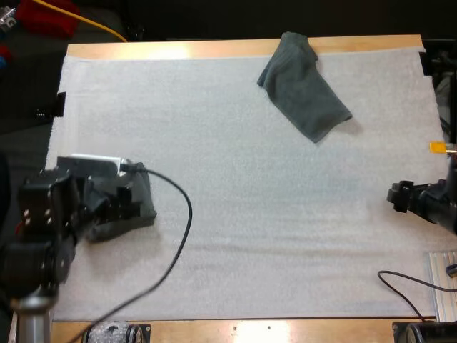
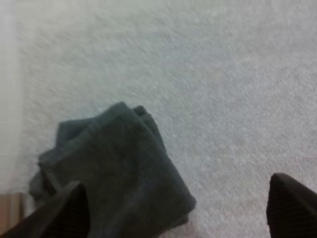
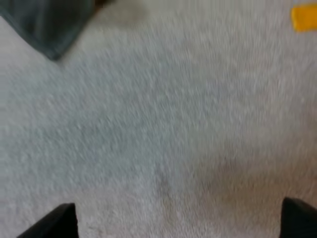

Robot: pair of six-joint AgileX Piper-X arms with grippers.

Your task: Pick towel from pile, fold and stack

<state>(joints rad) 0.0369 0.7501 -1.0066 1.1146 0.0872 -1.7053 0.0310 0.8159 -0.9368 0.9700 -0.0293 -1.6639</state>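
The loose towel [image 1: 303, 89] lay at the far side of the mat [image 1: 235, 236], right of centre, with its top edge touching the wooden strip. It was flat but rumpled, lying slantwise, with one corner pointing toward the right arm. A folded towel [image 2: 119, 173] sat near the mat's left edge, just under my left gripper [image 2: 176, 191]. Its jaws stood wide apart, one finger in front of the folded cloth without pressing on it. My right gripper [image 1: 398, 194] hung over bare mat at the right edge, well short of the loose towel. Its jaws were open too and held nothing, and the towel's near corner [image 3: 44, 20] showed ahead of it.

I judged the cloth light, soft and limp. It would sag and drape the moment it left the mat, and a pinch in the middle would bunch it into a lump that is hard to fold. It didn't look slippery, since the pile should bite well against the fingers, and nothing about it was fragile. The better hold seemed to be at that near corner, fingers straddling the edge and pressed down so the lower one slid under a single layer. With a second corner taken by the other arm, the towel could be drawn out flat. The rumpled fold near the top might hide a doubled layer, so I'd avoid gripping there.
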